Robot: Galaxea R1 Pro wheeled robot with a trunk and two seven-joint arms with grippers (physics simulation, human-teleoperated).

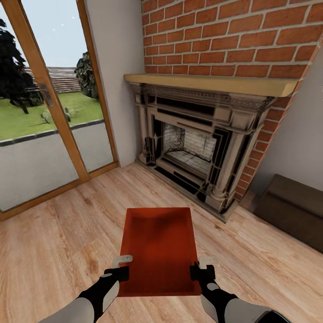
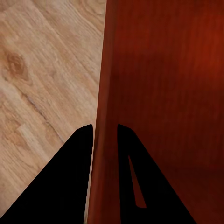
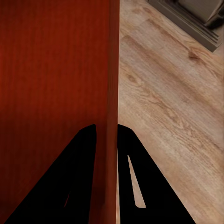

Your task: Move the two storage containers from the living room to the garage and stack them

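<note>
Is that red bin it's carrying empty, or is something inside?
Empty. The head view looks straight into the red bin and shows only its bare bottom. Each gripper, left and right, clamps a side wall.

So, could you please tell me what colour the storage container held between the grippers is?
The storage container is plain red-orange, clearest in the head view.

A storage container (image 1: pixel 159 251) is held between the left gripper (image 1: pixel 120 267) and right gripper (image 1: pixel 201 268) above the wood floor (image 1: pixel 54 233), fireplace (image 1: pixel 193 148) ahead, glass doors (image 1: pixel 40 112) left, bench (image 1: pixel 294 208) right.
</note>
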